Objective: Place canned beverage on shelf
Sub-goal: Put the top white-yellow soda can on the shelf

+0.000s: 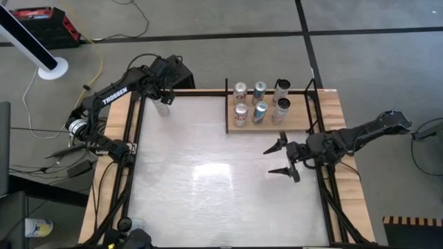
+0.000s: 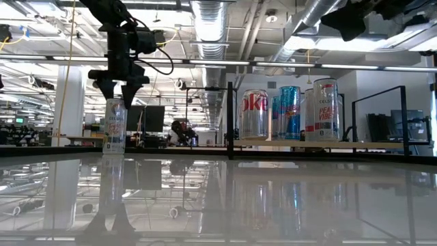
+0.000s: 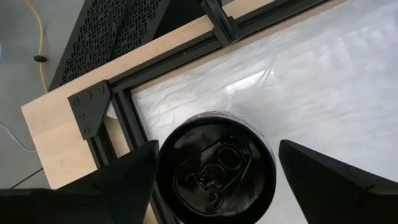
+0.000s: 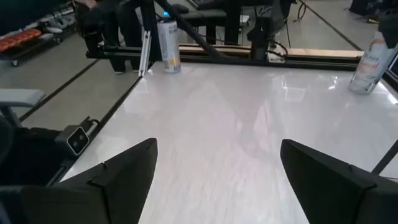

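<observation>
A silver canned beverage stands upright on its base on the white tabletop near the far left corner; it also shows in the low view and, from above, in the left wrist view. My left gripper is open just above its top, one finger to each side, and I see no touch. The shelf, a light-brown board with black end rails, lies at the far right and bears several upright cans. My right gripper is open and empty over the table, near the shelf's front edge.
Black frame rails and a pale wooden rim run around the tabletop; a corner bracket lies close to the can. The shelf's black rails rise at its ends. The white tabletop's middle is bare.
</observation>
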You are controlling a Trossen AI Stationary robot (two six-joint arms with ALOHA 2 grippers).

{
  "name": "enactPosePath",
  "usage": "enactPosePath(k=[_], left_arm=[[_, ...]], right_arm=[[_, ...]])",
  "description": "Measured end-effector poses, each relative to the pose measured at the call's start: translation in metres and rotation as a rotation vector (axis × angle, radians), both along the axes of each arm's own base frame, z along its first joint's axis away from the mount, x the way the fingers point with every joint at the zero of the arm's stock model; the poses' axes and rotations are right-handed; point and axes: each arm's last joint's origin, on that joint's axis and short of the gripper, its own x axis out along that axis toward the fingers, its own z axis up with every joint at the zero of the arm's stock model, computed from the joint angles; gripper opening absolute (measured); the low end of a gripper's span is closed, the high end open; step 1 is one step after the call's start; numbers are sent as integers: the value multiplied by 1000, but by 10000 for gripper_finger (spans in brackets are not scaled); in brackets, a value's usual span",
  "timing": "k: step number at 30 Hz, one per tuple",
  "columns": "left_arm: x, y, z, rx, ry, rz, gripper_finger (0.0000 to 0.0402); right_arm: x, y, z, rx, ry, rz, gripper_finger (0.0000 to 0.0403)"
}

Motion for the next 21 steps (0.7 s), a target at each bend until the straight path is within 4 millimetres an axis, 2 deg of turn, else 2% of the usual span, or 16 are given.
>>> enactPosePath(k=[13, 21], left_arm=[[-2, -4, -1, -48, 30, -34, 246], [4, -10, -1, -63, 28, -94, 244]], right_arm=[[4, 11, -6, 17, 38, -22, 362], [5, 11, -7, 44, 43, -30, 361]])
